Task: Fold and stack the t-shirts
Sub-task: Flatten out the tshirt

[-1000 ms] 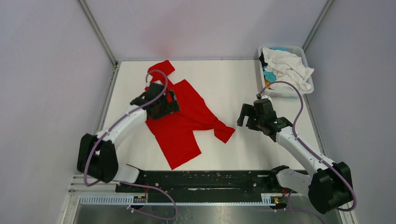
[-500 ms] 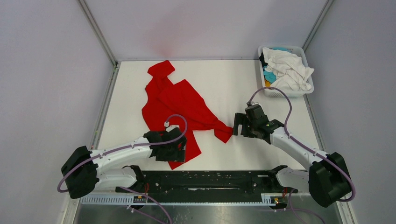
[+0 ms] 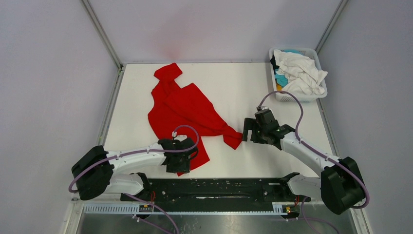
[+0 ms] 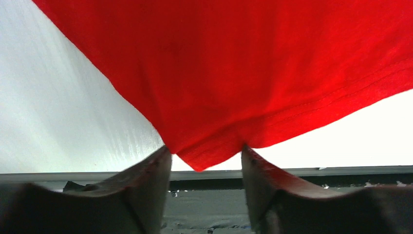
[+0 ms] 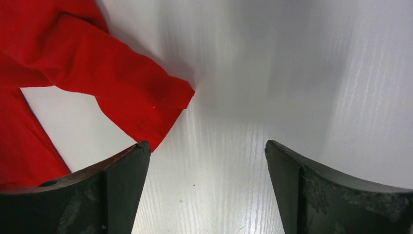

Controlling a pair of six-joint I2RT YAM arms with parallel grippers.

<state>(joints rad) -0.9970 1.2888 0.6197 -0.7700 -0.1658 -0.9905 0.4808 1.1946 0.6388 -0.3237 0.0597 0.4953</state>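
Red t-shirt (image 4: 234,73) corner inside left gripper (image 4: 204,150)

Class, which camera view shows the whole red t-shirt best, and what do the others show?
Top external: the red t-shirt lies almost entirely visible. Left wrist shows only its hem corner within the left tool; right wrist shows only one sleeve end.

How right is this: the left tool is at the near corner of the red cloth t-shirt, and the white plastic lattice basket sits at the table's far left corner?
Wrong side: the white plastic lattice basket sits at the far right corner of the table, as the top external view shows. The left tool is at the near corner of the red cloth t-shirt.
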